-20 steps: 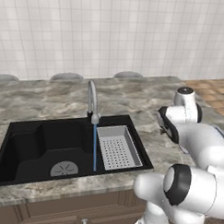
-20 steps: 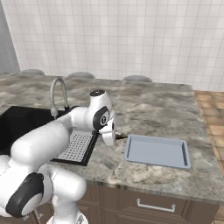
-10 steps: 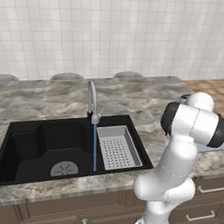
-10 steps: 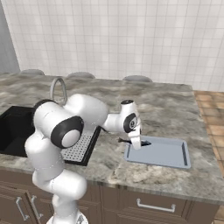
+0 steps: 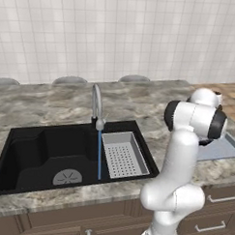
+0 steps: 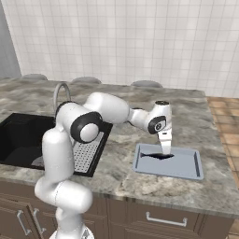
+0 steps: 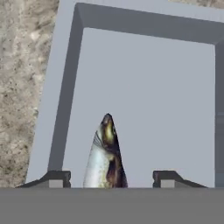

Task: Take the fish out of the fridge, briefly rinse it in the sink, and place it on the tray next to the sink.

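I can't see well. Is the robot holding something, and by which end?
No: the small dark fish lies below the spread fingers on the pale blue-grey tray.

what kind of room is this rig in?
A rendered kitchen: black sink with a running chrome faucet set in a stone counter, white tiled wall behind, cabinet drawers below.

The white arm rises from the base, bends at a dark-jointed elbow and reaches out to the right, ending in a wrist turned downward. The gripper (image 6: 165,152) points straight down, its two dark finger tips (image 7: 57,178) spread apart with a clear gap between them.
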